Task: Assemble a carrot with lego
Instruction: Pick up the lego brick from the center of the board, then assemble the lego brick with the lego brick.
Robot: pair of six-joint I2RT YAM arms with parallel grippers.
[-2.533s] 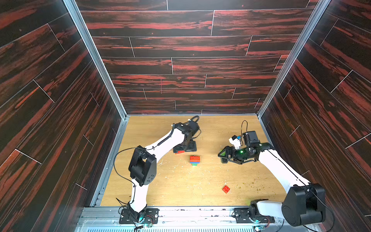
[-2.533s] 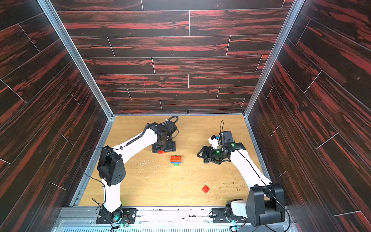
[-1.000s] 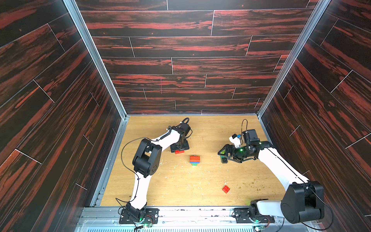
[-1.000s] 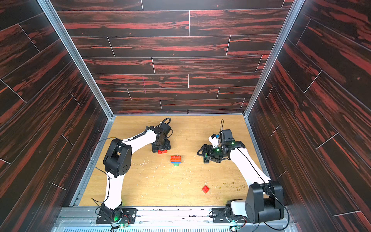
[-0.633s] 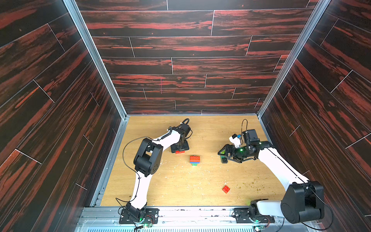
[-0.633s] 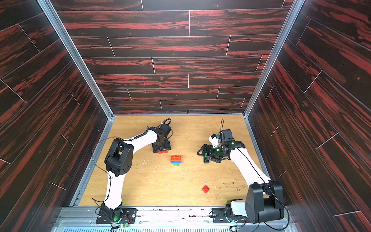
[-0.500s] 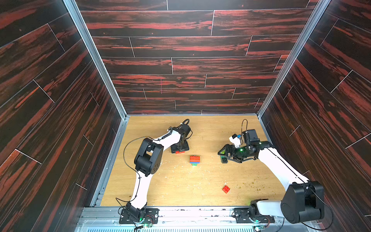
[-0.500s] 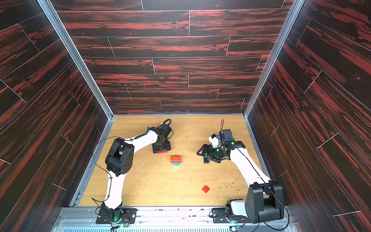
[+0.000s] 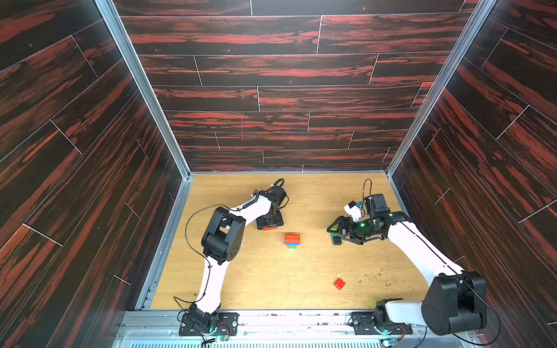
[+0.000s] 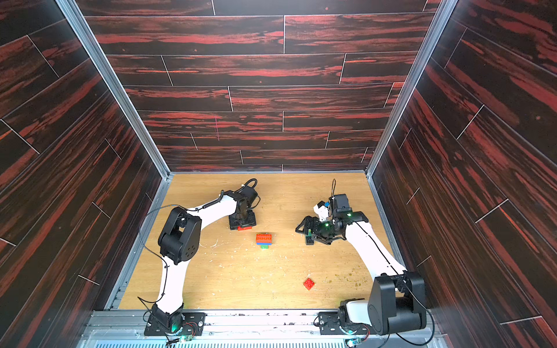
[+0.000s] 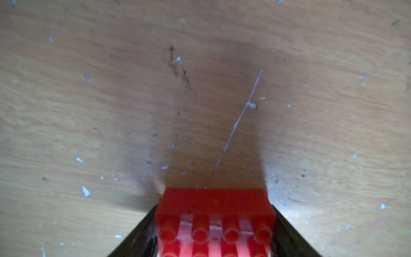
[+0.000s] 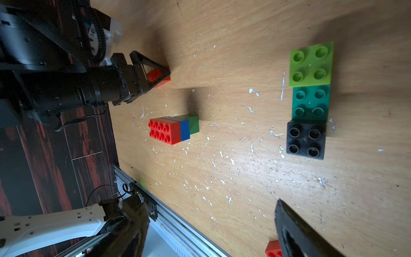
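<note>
My left gripper (image 9: pixel 270 225) points straight down at the table's back middle. It is closing on a long red brick (image 11: pixel 214 201) that rests on the wood, its black fingers (image 11: pixel 287 231) at both ends. A started carrot (image 9: pixel 292 240) of red, blue and green bricks stands upright mid-table. My right gripper (image 9: pixel 339 233) hovers open over a row of lime (image 12: pixel 311 64), teal (image 12: pixel 310 102) and black (image 12: pixel 305 139) square bricks that touch each other. A small red square brick (image 9: pixel 339 283) lies alone towards the front right.
Dark wood-pattern walls enclose the wooden table (image 9: pixel 271 277) on three sides. A metal rail (image 9: pixel 271 319) with both arm bases runs along the front. White flecks and scratches litter the wood. The left arm's elbow (image 9: pixel 223 238) stands over the left side.
My left gripper shifted slightly left, settled down over the long red brick, and its jaws narrowed onto it. The left elbow swung towards the table's back. The right arm has held still.
</note>
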